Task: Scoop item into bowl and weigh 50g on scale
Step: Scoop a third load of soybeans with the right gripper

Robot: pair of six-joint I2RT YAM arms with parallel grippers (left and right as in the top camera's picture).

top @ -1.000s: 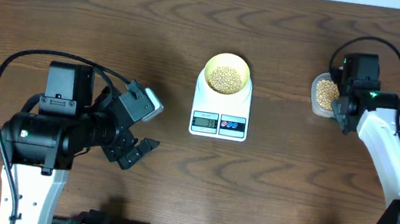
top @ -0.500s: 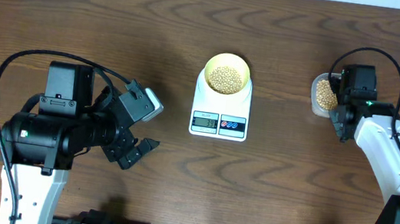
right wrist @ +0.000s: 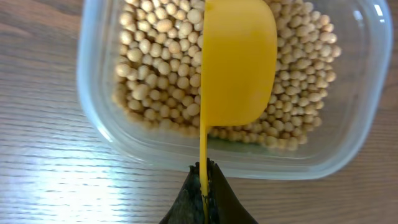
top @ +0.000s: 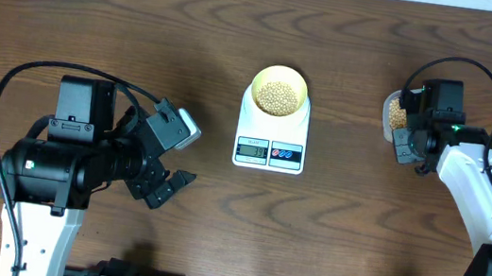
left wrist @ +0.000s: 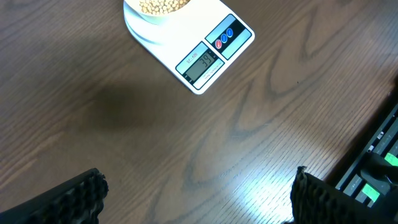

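Wood-grain table [top: 146, 30] fills the overhead view, with the two arms at its left and right sides. Left gripper [top: 169, 186] hangs over bare wood, well apart from everything else; its jaws are spread wide and have hold of nothing. Right gripper [right wrist: 204, 194] sits at the near wall of the tub, its jaws pinched tight on the thin handle of the scoop. White scale [top: 268, 150] stands mid-table between the arms, its grey display [left wrist: 200, 64] lit and reading 39. Clear plastic tub [right wrist: 99, 124] rests on the table well to the right of the scale. Pale-yellow bowl [top: 258, 84] sits on the far end of the scale, partly filled. Yellow scoop [right wrist: 239, 62] reaches over the tub with its cup above the contents; whether it carries anything, I cannot tell. Tan beans [right wrist: 155, 62] cover the tub's floor, and a smaller heap of beans [top: 278, 96] lies in the bowl
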